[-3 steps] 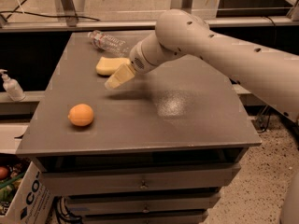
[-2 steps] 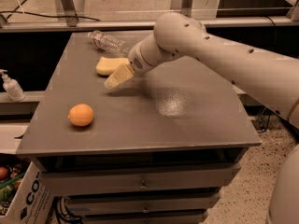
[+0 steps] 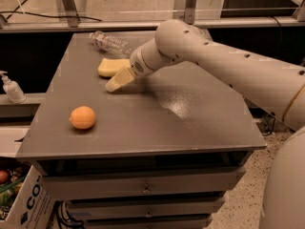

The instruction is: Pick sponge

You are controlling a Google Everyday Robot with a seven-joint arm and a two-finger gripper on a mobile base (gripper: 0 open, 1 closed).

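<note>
The sponge (image 3: 111, 67), a pale yellow soft block, lies flat on the grey table (image 3: 190, 123) toward its back left. My gripper (image 3: 118, 81) hangs low over the table just in front of the sponge's right end, its yellowish foam tip pointing down and to the left. The tip is close to the sponge's near edge; I cannot tell whether it touches. The white arm (image 3: 224, 63) reaches in from the right.
An orange fruit (image 3: 82, 117) sits near the table's front left. A clear plastic bottle (image 3: 109, 43) lies behind the sponge. A soap dispenser (image 3: 10, 87) stands on a ledge at the left. A cardboard box (image 3: 21, 202) is on the floor at the lower left.
</note>
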